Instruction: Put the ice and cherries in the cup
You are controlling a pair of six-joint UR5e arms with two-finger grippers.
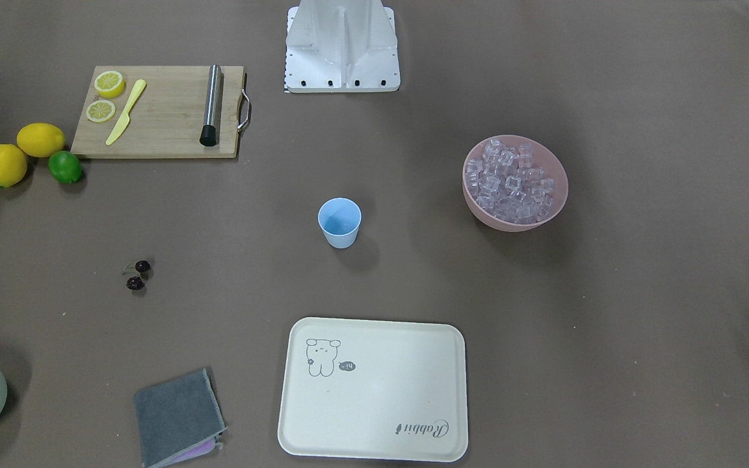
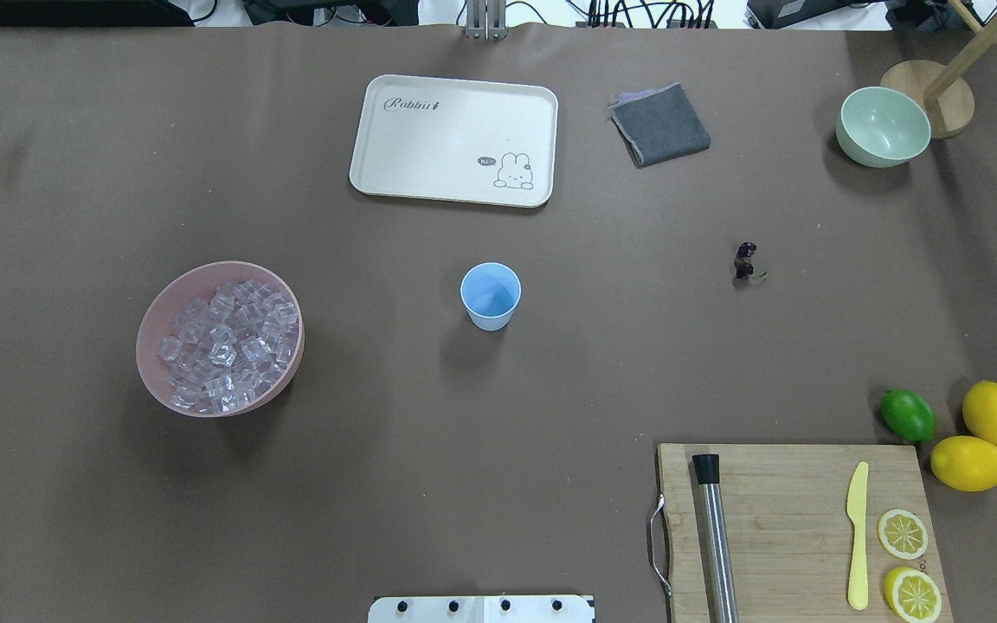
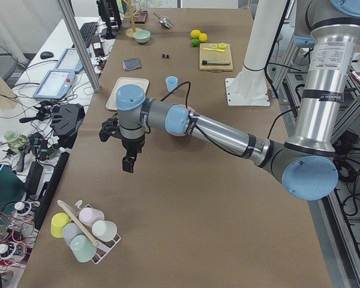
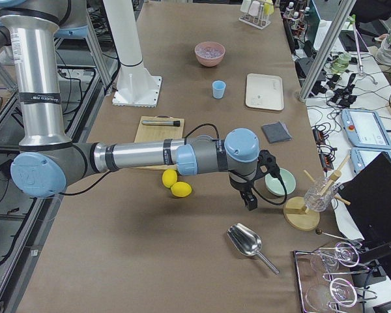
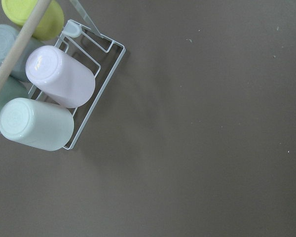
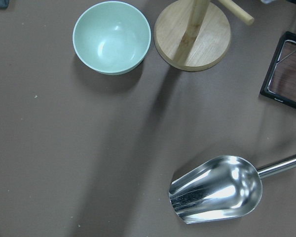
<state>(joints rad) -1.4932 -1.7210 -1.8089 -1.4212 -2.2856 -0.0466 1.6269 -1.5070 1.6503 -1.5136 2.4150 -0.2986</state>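
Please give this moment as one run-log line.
cup: upright, empty | ice: in pink bowl | cherries: on table | left gripper: at table end, jaws unclear | right gripper: near scoop, jaws unclear

Matt brown paper over the table (image 1: 543,312). Mirror-glossy metal scoop (image 6: 214,190), smooth plastic cup (image 1: 339,224), grainy wooden cutting board (image 1: 166,117).

Bowl (image 6: 111,37), stand (image 6: 212,45), scoop (image 6: 215,189) on brown table (image 6: 64,163).
Bowl upper left, just beside the stand's round base; scoop lower right, well apart.
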